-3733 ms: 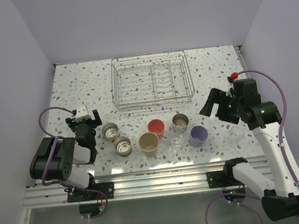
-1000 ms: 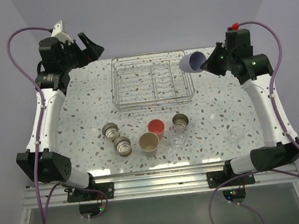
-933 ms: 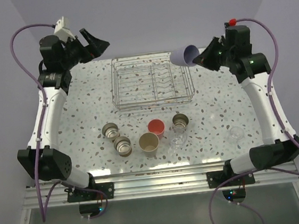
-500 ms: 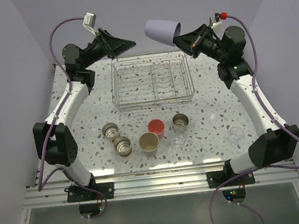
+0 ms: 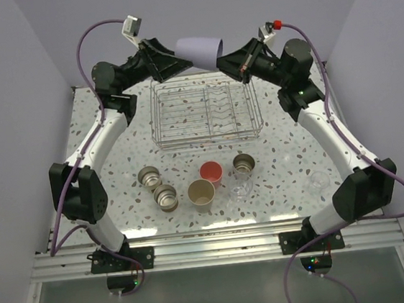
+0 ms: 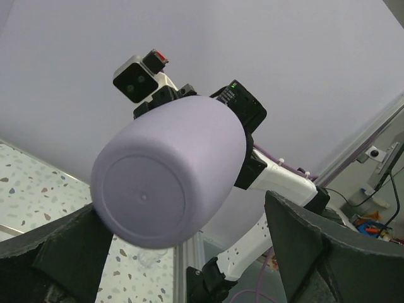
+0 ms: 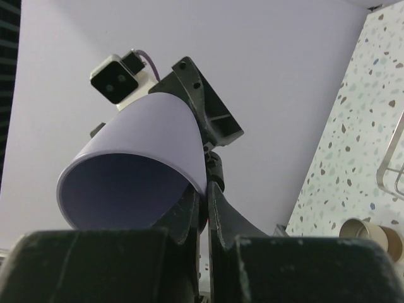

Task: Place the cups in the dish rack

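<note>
One lavender cup (image 5: 200, 50), smooth, matte, tipped on its side high over the far edge of the rack (image 5: 184, 117), right jaws clenched on its rim, left jaws released, flanking its base, other cups (image 5: 201, 193) near the front edge, tabletop (image 5: 115, 146) strip between them and rack

Upper centre: dish rack (image 5: 208, 141); below it, a row of cups (image 5: 201, 193).
The dish rack sits on the table (image 5: 113, 132). Above its far edge the raised cup (image 5: 200, 50) lies sideways between the left gripper (image 5: 171, 59) and the right gripper (image 5: 225, 61). The row runs across frame centre from the leftmost cup (image 5: 149, 176) to the rightmost cup (image 5: 244, 164). A lone cup (image 5: 319, 180) stands apart at lower right.
</note>
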